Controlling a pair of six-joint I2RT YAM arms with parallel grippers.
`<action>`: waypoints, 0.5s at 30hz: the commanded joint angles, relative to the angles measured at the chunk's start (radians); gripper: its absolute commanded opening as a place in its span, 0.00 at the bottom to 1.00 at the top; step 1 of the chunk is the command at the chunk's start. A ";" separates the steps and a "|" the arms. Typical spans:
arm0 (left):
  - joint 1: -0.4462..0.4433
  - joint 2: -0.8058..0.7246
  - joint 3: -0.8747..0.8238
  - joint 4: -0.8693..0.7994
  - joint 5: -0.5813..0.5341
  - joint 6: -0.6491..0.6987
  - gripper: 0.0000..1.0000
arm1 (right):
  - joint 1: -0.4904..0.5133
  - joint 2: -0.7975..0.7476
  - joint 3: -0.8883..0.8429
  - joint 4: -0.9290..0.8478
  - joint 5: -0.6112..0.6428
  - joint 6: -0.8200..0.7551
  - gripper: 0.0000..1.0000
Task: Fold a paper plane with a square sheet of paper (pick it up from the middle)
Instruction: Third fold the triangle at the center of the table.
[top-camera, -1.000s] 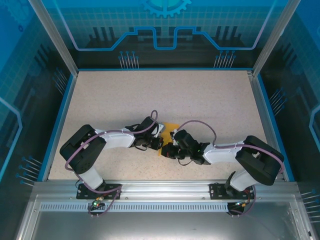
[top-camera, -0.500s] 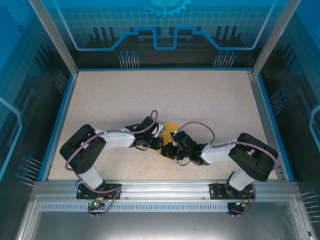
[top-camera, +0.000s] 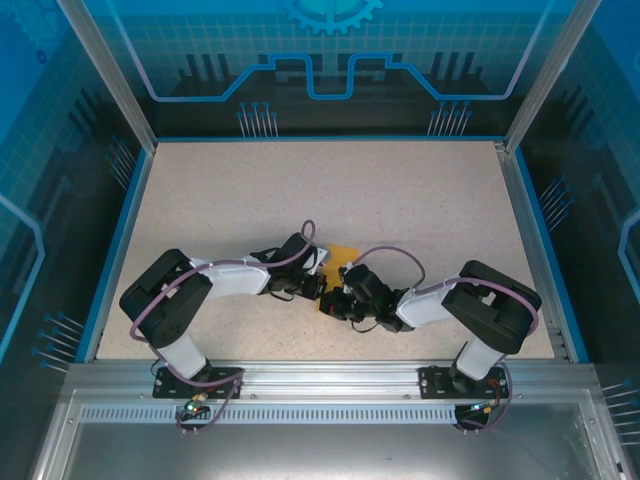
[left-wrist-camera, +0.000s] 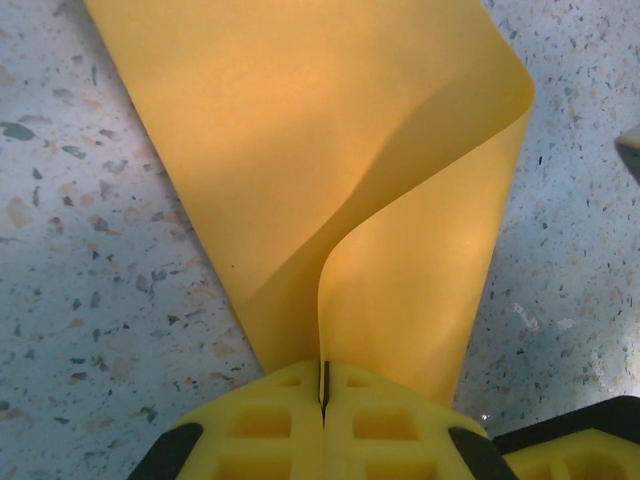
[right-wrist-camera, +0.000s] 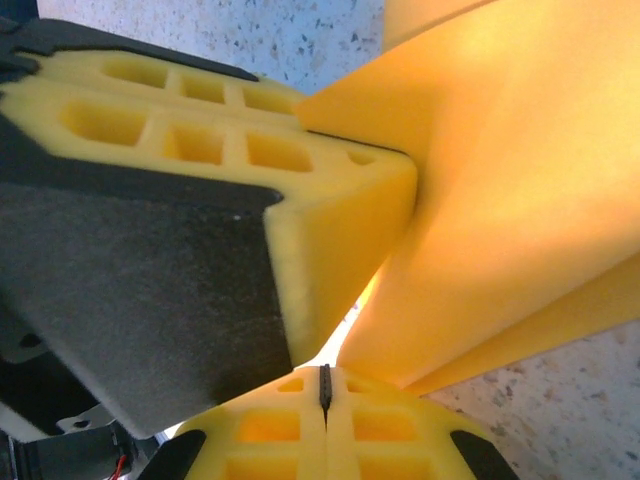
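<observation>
My left gripper (left-wrist-camera: 323, 385) pinches and my shut right gripper (right-wrist-camera: 324, 385) touches the paper (left-wrist-camera: 300, 130) near the middle of the table's (top-camera: 420, 190) front edge. One flap curls over, uncreased; I judge the folding barely begun.

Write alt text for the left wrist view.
The left gripper, shut, pinches an edge of the orange-yellow square sheet of paper, which curls away from it in a soft, uncreased bend. The speckled table lies beneath.

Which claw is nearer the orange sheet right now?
Left, if either: the left claw is clamped on the sheet at its bend. The right claw, shut, touches its lower edge; a pinch there is unclear.
</observation>
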 joint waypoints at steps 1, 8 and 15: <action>0.005 0.031 -0.004 -0.025 0.021 0.005 0.06 | 0.018 0.031 -0.014 0.031 0.001 0.012 0.00; 0.005 0.032 -0.006 -0.024 0.023 0.004 0.06 | 0.017 0.038 -0.022 0.023 0.011 0.020 0.00; 0.005 0.031 -0.004 -0.026 0.022 0.005 0.06 | -0.028 -0.087 -0.045 -0.057 0.029 -0.015 0.00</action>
